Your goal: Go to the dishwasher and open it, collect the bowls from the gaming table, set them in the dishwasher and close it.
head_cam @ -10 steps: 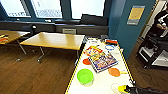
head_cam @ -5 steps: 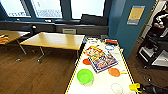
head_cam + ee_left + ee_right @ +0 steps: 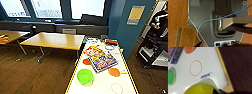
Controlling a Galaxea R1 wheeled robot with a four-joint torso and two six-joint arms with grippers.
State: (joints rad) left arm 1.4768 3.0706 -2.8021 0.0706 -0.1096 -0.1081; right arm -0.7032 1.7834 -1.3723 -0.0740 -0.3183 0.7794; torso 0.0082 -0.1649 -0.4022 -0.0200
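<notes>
On the white top of the yellow-rimmed gaming table (image 3: pixel 125 65), near its close end, stands a lime green bowl (image 3: pixel 85 76), upright and open-side up. Just beyond it lie a colourful game box (image 3: pixel 103 60) and a second box (image 3: pixel 93 50), with flat orange discs (image 3: pixel 114 72) on either side of them and a red ring (image 3: pixel 116 88) printed on the surface nearer the camera. A wood-topped table (image 3: pixel 56 40) stands to the left of the gaming table on the wooden floor (image 3: pixel 30 75), under a row of windows (image 3: pixel 50 7).

In the right wrist view a yellow-green bowl (image 3: pixel 201 88) sits large and close above the table's corner, beside the blue lettering and the red ring; whether the right jaws are clamped on it I cannot tell. The left wrist view looks down on the robot's grey base (image 3: pixel 203 18) and a blue cable (image 3: pixel 209 21) over the floor; how the left jaws stand cannot be told either.
</notes>
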